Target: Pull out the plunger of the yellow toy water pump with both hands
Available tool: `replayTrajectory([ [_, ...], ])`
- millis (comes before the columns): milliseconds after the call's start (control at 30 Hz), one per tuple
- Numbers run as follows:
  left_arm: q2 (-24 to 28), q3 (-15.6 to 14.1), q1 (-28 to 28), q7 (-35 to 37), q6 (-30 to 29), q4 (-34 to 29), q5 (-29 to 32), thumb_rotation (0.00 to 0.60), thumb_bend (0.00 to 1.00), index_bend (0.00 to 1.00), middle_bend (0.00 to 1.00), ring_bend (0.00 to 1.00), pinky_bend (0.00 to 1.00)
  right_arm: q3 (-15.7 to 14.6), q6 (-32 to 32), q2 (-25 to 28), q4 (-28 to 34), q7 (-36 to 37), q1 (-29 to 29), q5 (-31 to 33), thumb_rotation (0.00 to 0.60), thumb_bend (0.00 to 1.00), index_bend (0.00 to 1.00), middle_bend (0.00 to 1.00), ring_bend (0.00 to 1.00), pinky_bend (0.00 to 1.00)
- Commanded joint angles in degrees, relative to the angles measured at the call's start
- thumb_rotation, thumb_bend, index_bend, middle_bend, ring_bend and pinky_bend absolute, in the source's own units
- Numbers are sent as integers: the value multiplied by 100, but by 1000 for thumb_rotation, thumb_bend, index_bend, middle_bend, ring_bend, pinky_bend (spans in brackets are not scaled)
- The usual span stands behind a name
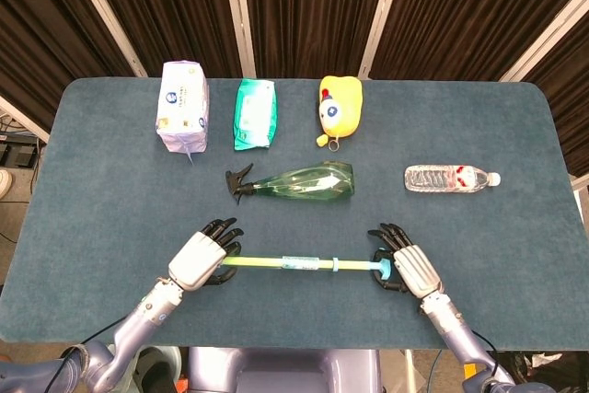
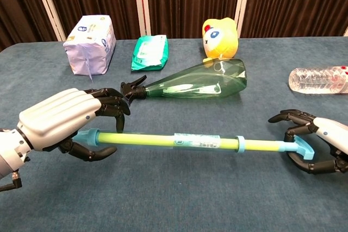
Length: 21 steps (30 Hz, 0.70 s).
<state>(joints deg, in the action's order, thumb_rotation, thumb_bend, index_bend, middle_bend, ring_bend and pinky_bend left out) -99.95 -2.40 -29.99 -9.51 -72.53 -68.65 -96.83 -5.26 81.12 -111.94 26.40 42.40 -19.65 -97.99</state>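
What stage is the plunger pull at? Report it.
Done: left hand grips the barrel end of the yellow toy water pump; right hand curls around the blue T-handle. In hand: a short stretch of rod shows beyond the collar. Left: most of the stroke.

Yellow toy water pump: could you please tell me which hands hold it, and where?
The left hand grips the yellow toy water pump at its barrel end; the right hand holds the blue T-handle.

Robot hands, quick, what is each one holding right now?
Left hand: holds the barrel end of the yellow toy water pump.
Right hand: fingers curled around the blue plunger handle, holding it.
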Motion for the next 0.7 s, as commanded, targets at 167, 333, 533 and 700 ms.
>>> replayTrajectory([
  [167,133,-90,3,79,-94,-86,-143,600,420,587,242,112,223,131,95,114,-54,-100,-11,120,600,564,746,180,0,46],
  [333,203,-145,11,142,-116,-79,-198,600,420,588,242,112,223,240,147,224,-47,-133,-41,216,600,561,747,181,0,45],
  [533,298,-161,19,191,-179,-68,-246,600,420,588,242,112,223,312,116,373,-30,-242,-89,291,600,557,747,180,0,45],
  [700,404,-192,44,216,-262,-98,-303,600,420,588,242,112,223,412,97,484,-44,-299,-117,392,600,557,746,181,0,45],
])
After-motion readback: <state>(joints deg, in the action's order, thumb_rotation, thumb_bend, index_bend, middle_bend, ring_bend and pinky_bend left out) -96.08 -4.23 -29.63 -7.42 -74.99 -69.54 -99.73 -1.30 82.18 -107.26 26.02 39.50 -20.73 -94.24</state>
